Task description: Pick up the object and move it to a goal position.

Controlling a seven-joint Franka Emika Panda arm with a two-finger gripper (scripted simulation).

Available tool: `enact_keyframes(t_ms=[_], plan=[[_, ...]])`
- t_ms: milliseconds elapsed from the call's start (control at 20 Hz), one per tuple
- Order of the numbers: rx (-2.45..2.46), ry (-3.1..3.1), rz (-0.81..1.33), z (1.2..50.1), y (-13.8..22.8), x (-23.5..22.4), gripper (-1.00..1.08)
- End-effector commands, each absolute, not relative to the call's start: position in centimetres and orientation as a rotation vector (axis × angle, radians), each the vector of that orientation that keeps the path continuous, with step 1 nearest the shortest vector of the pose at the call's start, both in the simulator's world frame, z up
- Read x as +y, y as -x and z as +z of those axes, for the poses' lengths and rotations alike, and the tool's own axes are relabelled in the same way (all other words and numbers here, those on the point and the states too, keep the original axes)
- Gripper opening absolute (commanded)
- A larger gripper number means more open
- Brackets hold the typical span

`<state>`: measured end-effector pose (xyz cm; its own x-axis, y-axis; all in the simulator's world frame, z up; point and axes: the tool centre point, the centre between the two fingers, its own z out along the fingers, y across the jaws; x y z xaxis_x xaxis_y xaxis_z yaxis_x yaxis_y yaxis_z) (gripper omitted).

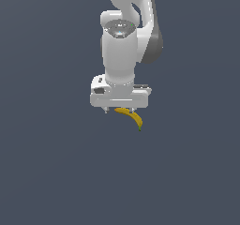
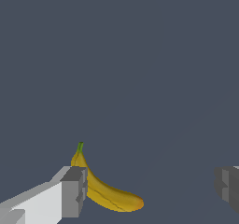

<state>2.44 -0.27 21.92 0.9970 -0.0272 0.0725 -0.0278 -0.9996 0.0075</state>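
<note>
The small curved yellow banana (image 1: 134,118) with a greenish tip lies on the dark grey floor. My white gripper (image 1: 119,110) is right over it and lowered around one end. In the wrist view the banana (image 2: 107,193) lies between the fingers, close against one grey fingertip (image 2: 73,192), with its green stem pointing away. The other fingertip (image 2: 228,185) is far off it. The gripper (image 2: 150,189) is open, its jaws wide apart, and nothing is held. In the exterior view the banana's far end is partly hidden under the hand.
The white arm (image 1: 121,46) rises straight above the gripper. The floor (image 1: 47,163) is plain dark grey with no other objects in view.
</note>
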Motion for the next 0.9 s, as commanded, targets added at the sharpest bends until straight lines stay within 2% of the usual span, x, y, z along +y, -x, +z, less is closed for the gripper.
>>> enact_keyframes(t_ms=[0,850], plan=[[-0.043,-3.131,0.113,21.92,-2.44,-0.27,1.00],[-0.007,-3.143,0.091,20.94,-2.11,-0.34,1.00]])
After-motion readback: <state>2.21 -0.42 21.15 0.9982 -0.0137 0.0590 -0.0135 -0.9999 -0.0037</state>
